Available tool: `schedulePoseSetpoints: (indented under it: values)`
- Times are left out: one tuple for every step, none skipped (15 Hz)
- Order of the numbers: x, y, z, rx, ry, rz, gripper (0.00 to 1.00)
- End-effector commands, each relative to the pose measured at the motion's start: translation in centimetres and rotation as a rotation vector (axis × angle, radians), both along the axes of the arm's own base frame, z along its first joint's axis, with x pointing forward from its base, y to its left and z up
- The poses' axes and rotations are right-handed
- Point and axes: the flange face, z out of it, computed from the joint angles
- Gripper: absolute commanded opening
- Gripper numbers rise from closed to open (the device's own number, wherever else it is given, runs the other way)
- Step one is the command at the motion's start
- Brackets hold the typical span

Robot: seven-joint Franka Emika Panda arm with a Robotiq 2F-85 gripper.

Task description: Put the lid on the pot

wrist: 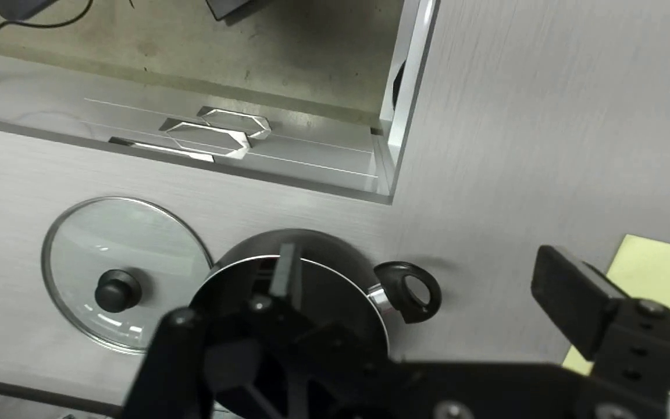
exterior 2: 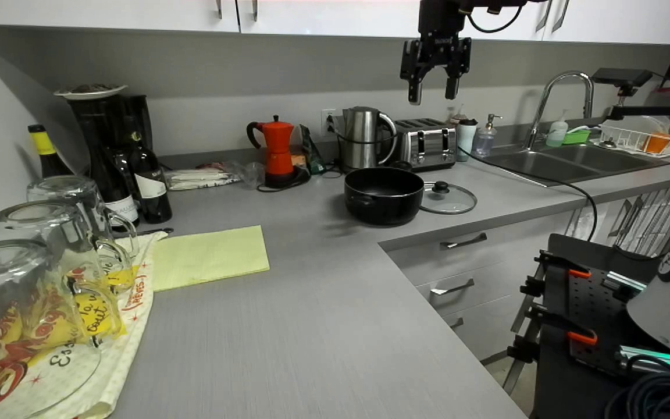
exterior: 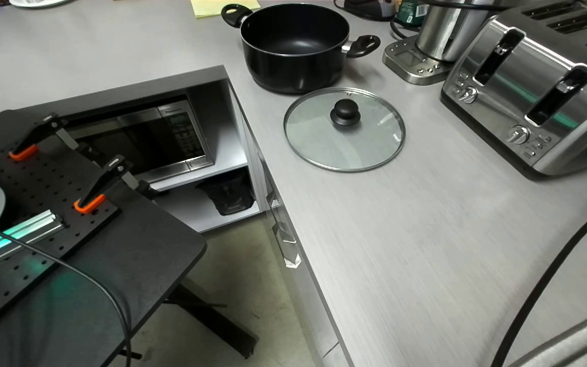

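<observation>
Wrist view: metal-rimmed glass lid [wrist: 143, 244] lies flat on grey countertop [wrist: 521, 145], black knob [wrist: 117, 291] up, right next to the black cooking pot [wrist: 329, 294]; can't tell if they touch. Pot's upright w/ open top, one side handle [wrist: 407, 291] pointing twd a yellow sheet [wrist: 660, 285] (cloth or paper, unclear). In an exterior view the Robotiq gripper [exterior 2: 433, 94] hangs high over the countertop, well above pot & lid, fingers [exterior 2: 414, 93] spread w/ a wide gap btwn 'em; wrist cam agrees. In both exterior views an SS toaster [exterior: 528, 76] stands near the lid, SS elec. kettle [exterior: 441, 35] alongside. In an exterior view: red moka pot [exterior 2: 278, 148], glass mugs [exterior 2: 44, 233], double sink [exterior 2: 544, 166] past toaster. In an exterior view, microwave [exterior: 145, 135] sits below countertop level, nr a black table [exterior: 156, 250] w/ orange-tipped clamps [exterior: 90, 204].
</observation>
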Motion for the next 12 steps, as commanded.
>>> schedulePoseSetpoints:
  values:
    - [1.3,-3.8,-2.0,0.028,0.039,-0.038,1.00]
    - [1.7,-5.0,-2.9,0.035,0.052,-0.053,1.00]
    - [2.0,-6.1,-3.6,0.043,0.062,-0.071,1.00]
    - [2.3,-7.4,-4.5,0.052,0.070,-0.084,1.00]
    - [2.6,-8.6,-5.3,0.059,0.080,-0.097,1.00]
    - [3.0,-9.9,-6.3,0.070,0.088,-0.107,1.00]
    - [3.3,-11.2,-7.3,0.079,0.093,-0.111,1.00]
    - [3.6,-12.5,-8.2,0.091,0.102,-0.116,1.00]
    - [3.8,-13.9,-9.1,0.104,0.108,-0.123,1.00]
    - [4.0,-15.1,-10.0,0.121,0.113,-0.126,1.00]
    - [4.2,-16.5,-10.9,0.136,0.122,-0.137,1.00]
    - [4.4,-17.7,-11.7,0.152,0.132,-0.146,1.00]
